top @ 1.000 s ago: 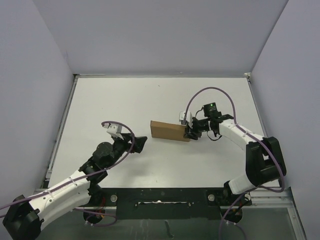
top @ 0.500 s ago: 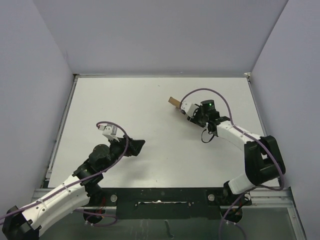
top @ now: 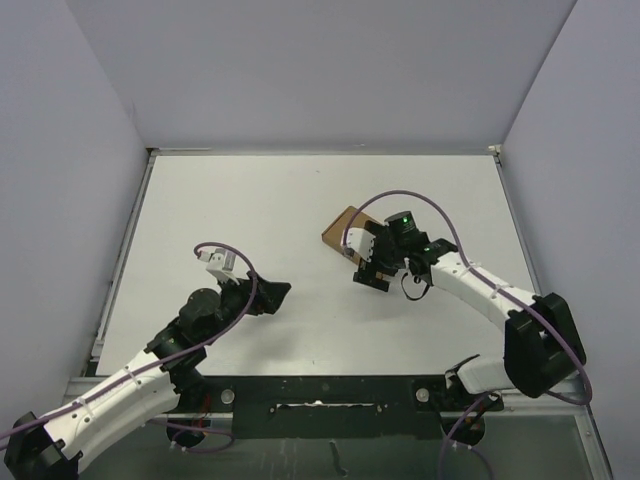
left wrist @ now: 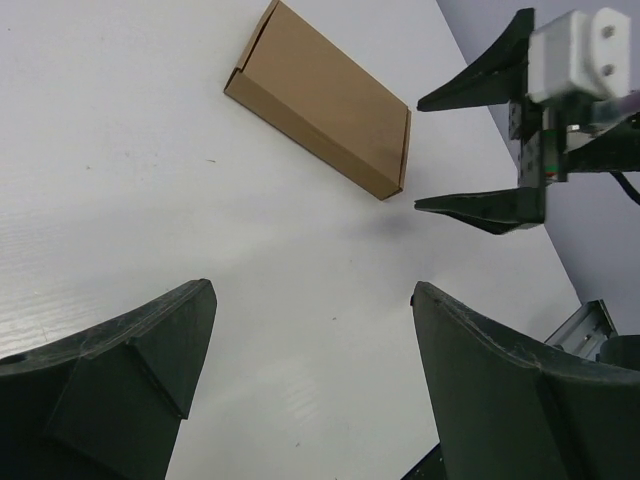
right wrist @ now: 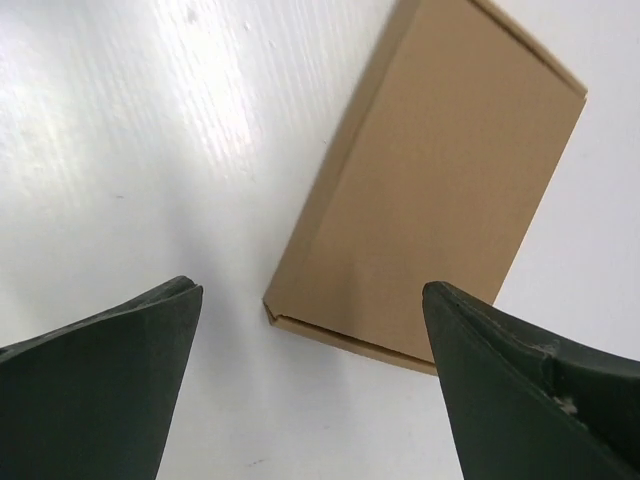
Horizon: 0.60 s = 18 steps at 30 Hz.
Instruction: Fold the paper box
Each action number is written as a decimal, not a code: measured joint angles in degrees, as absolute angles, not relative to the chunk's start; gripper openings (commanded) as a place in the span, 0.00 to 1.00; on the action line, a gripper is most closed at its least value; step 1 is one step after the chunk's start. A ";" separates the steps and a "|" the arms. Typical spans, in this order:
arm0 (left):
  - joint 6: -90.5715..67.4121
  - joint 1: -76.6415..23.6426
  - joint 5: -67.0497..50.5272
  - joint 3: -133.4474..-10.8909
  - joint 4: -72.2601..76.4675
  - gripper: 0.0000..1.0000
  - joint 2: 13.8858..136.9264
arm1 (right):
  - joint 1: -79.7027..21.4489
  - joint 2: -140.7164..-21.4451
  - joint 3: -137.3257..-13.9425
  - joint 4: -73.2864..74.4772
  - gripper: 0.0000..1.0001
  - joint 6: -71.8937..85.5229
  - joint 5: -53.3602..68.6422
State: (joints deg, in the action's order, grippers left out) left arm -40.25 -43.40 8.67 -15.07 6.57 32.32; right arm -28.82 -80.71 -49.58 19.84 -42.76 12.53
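The right gripper is hanging wide open and empty, having just released the paper box, which is lying closed on the table, seemingly finished, while the left gripper is idling open and empty.

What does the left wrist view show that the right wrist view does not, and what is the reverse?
Only the left wrist view shows the right tool from the side, open, close beside the paper box. It also shows the left tool, open and farther from the box. Only the right wrist view shows, close up, a thin seam along the box's near edge. Both views show the box closed, lying flat on the white table, gripped by neither tool.
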 measured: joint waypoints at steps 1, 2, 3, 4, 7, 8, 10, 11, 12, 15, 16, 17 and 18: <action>-40.29 -43.40 8.54 -15.07 6.59 0.79 32.38 | -28.47 -79.26 -49.93 21.08 0.98 -42.74 15.20; -40.32 -43.40 8.36 -15.07 6.63 0.79 32.53 | -27.92 -78.26 -50.50 22.22 0.98 -42.65 18.11; -40.34 -43.40 8.27 -15.09 6.66 0.79 32.80 | -27.20 -77.76 -51.03 22.94 0.98 -42.37 20.32; -40.45 -43.40 8.10 -15.14 6.66 0.77 33.32 | -26.04 -77.38 -51.68 23.59 0.98 -41.69 22.72; -41.34 -43.40 7.38 -15.16 7.29 0.74 35.75 | -20.08 -77.43 -53.30 23.64 0.84 -38.11 26.76; -41.60 -43.40 7.09 -15.16 7.62 0.71 37.12 | -17.61 -77.76 -53.91 23.64 0.61 -36.82 26.92; -42.22 -43.40 6.74 -15.18 8.27 0.62 39.97 | -12.60 -79.59 -55.64 23.22 0.35 -34.68 26.52; -42.68 -43.38 6.66 -15.20 8.73 0.60 41.78 | -10.63 -80.82 -56.42 22.85 0.23 -33.69 26.02; -43.16 -43.33 6.59 -15.33 9.21 0.57 43.83 | -8.10 -82.76 -57.39 22.22 0.19 -32.45 24.86; -44.21 -43.11 6.57 -17.02 10.15 0.41 50.87 | -3.51 -88.77 -59.13 20.58 0.04 -31.57 22.04; -44.45 -43.00 6.55 -18.17 10.72 0.38 54.17 | -2.35 -91.48 -59.88 20.40 0.03 -31.53 21.19; -44.71 -42.92 6.52 -19.33 11.14 0.36 56.99 | -1.76 -93.91 -60.47 20.34 0.02 -31.59 20.62; -44.66 -42.70 6.26 -20.99 11.57 0.34 60.64 | -1.52 -95.81 -60.97 20.45 0.02 -31.73 20.36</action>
State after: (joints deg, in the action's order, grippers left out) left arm -44.66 -42.70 6.26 -20.99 11.57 60.64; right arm -1.52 -95.81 -60.97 20.45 -31.73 20.36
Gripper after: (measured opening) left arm 0.397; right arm 0.046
